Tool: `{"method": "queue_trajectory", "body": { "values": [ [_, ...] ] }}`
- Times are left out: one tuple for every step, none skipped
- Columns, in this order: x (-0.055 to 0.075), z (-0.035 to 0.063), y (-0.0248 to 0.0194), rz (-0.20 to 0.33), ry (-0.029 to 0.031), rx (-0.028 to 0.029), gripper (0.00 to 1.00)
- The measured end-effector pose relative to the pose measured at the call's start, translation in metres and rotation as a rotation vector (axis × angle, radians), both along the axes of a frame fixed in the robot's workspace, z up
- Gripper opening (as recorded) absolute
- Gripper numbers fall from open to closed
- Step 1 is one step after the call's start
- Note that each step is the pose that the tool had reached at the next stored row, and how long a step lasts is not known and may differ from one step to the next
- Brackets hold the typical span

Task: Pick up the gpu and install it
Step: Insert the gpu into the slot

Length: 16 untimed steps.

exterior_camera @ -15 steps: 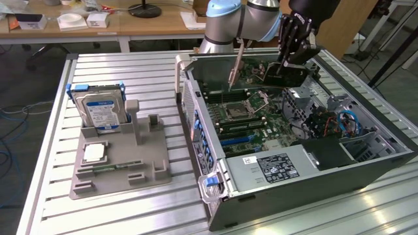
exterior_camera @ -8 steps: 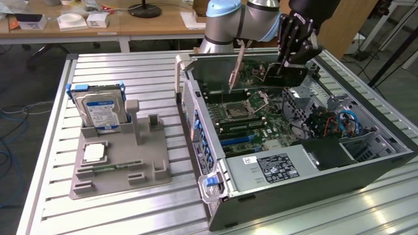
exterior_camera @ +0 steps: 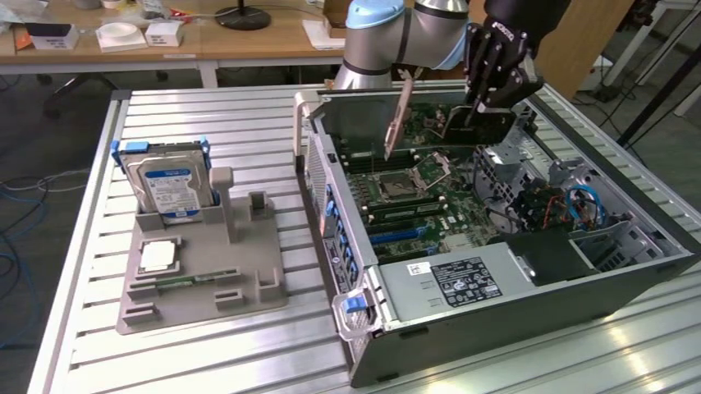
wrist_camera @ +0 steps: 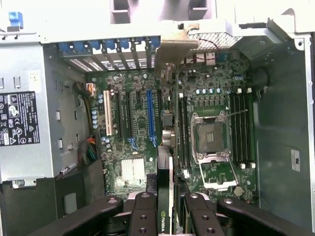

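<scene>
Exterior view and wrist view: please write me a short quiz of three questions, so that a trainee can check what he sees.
1. True or false: the gripper holds the gpu over the motherboard of the open computer case.
2. Where is the hard drive? A) upright in the grey holder beside the case; B) inside the case; C) in the gripper.
3. Fill in: in the wrist view, the long slot next to the white slot is ____ in colour.

Key: 1 true; 2 A; 3 black.
</scene>
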State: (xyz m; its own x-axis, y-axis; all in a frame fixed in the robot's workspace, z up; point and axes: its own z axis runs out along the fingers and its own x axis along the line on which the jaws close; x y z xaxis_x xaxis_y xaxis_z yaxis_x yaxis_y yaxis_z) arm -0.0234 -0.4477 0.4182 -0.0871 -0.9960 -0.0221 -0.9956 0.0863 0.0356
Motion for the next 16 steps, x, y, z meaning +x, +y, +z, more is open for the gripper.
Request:
{"method": "queue_trajectory", "body": {
  "values": [
    [0.0, 0.0, 0.0, 0.007, 0.0, 0.0, 0.26],
    [0.0, 0.0, 0.0, 0.011, 0.0, 0.0, 0.26],
    [0.0, 0.0, 0.0, 0.015, 0.0, 0.0, 0.26],
    [0.0, 0.0, 0.0, 0.017, 0.0, 0.0, 0.26],
    [0.0, 0.0, 0.0, 0.017, 0.0, 0.0, 0.26],
    [0.0, 0.0, 0.0, 0.017, 0.0, 0.0, 0.26],
    [0.0, 0.0, 0.0, 0.017, 0.0, 0.0, 0.26],
    [0.0, 0.0, 0.0, 0.018, 0.0, 0.0, 0.26],
    [0.0, 0.0, 0.0, 0.02, 0.0, 0.0, 0.26],
    [0.0, 0.0, 0.0, 0.024, 0.0, 0.0, 0.26],
    [0.0, 0.0, 0.0, 0.086, 0.0, 0.0, 0.26],
    [0.0, 0.0, 0.0, 0.086, 0.0, 0.0, 0.26],
    [0.0, 0.0, 0.0, 0.086, 0.0, 0.0, 0.26],
    [0.0, 0.0, 0.0, 0.086, 0.0, 0.0, 0.26],
    [0.0, 0.0, 0.0, 0.086, 0.0, 0.0, 0.26],
    [0.0, 0.0, 0.0, 0.086, 0.0, 0.0, 0.26]
  ]
}}
